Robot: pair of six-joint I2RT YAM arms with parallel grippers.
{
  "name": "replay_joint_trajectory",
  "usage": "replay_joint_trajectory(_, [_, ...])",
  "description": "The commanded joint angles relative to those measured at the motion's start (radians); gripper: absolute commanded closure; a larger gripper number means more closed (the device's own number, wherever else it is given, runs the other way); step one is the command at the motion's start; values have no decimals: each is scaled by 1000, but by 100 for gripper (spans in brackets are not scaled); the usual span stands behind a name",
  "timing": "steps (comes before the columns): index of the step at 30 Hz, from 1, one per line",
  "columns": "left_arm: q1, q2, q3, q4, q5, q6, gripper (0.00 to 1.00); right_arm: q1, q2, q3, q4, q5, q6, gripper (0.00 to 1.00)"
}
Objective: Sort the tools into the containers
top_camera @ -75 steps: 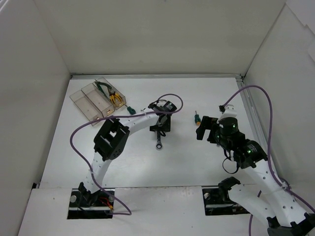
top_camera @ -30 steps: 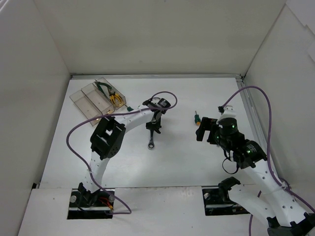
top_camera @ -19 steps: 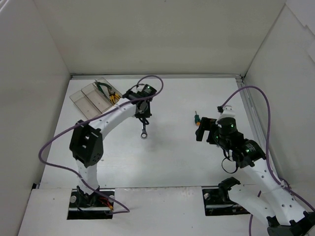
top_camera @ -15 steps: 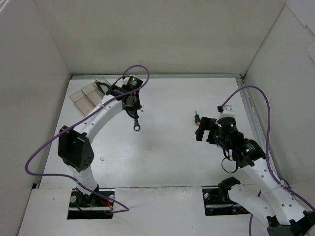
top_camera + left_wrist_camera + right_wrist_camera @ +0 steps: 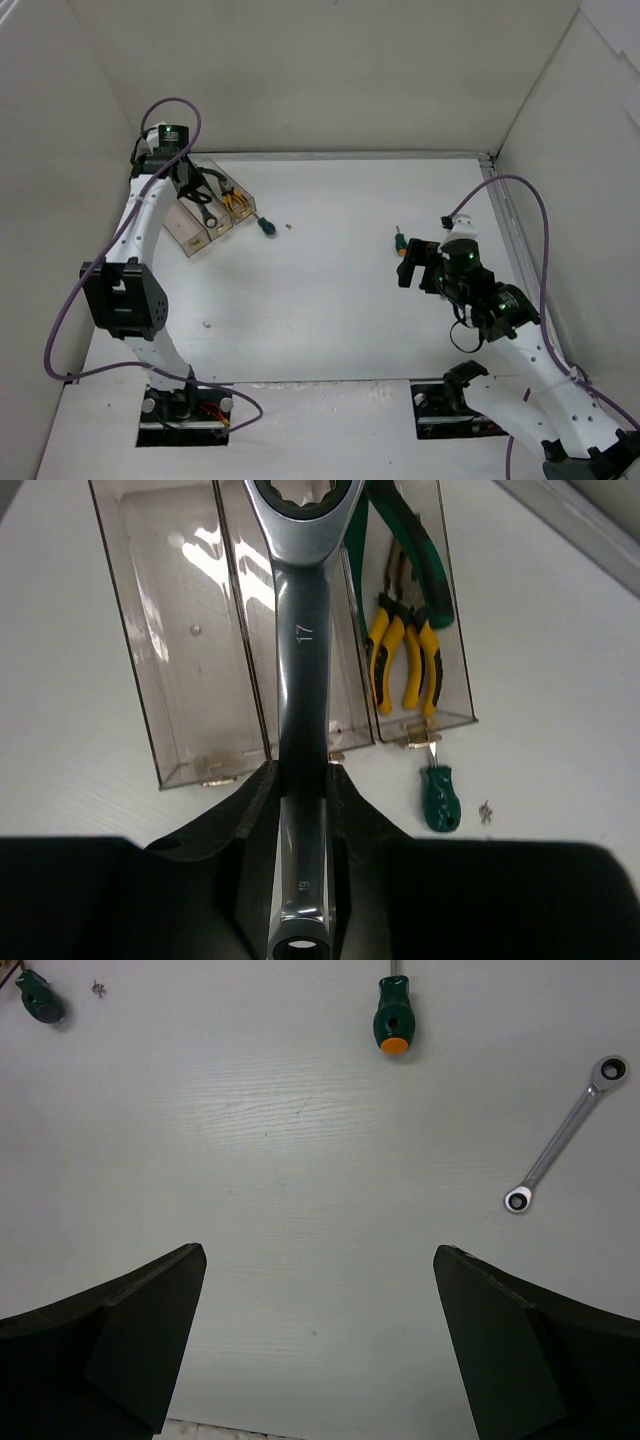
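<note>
My left gripper (image 5: 300, 775) is shut on a long silver wrench (image 5: 300, 650) marked 17 and holds it over the middle one of three clear bins (image 5: 175, 650). In the top view this gripper (image 5: 192, 192) hovers above the bins (image 5: 190, 236) at the back left. The right bin holds yellow-handled pliers (image 5: 405, 665) and green-handled pliers (image 5: 418, 565). A green stubby screwdriver (image 5: 437, 796) lies just in front of it. My right gripper (image 5: 320, 1260) is open and empty above bare table. An orange-green screwdriver (image 5: 392, 1022) and a small silver ratchet wrench (image 5: 565, 1132) lie ahead of it.
White walls enclose the table on three sides. A tiny screw-like bit (image 5: 484, 809) lies beside the green screwdriver (image 5: 265, 225). The orange-green screwdriver (image 5: 399, 240) sits just beyond the right gripper (image 5: 408, 265). The left bin is bare.
My left arm has carried the wrench from the table's middle to the back left, over the bins. The right arm has not moved.
</note>
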Motion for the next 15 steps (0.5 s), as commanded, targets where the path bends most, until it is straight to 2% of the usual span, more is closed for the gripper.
replay_joint_trajectory(1, [56,-3,87,166,-26,-19,100,-6,0,15,38,31,-1,2])
replay_joint_trajectory(6, [91,53,96,258,-65,-39,100,-4,-6,16,30,31,-8,2])
replay_joint_trajectory(9, [102,86,67,389,-88,-33,100,-4,-17,22,25,31,-20,2])
replay_joint_trajectory(15, [111,191,113,447,-143,-49,100,-4,-31,24,11,46,-35,2])
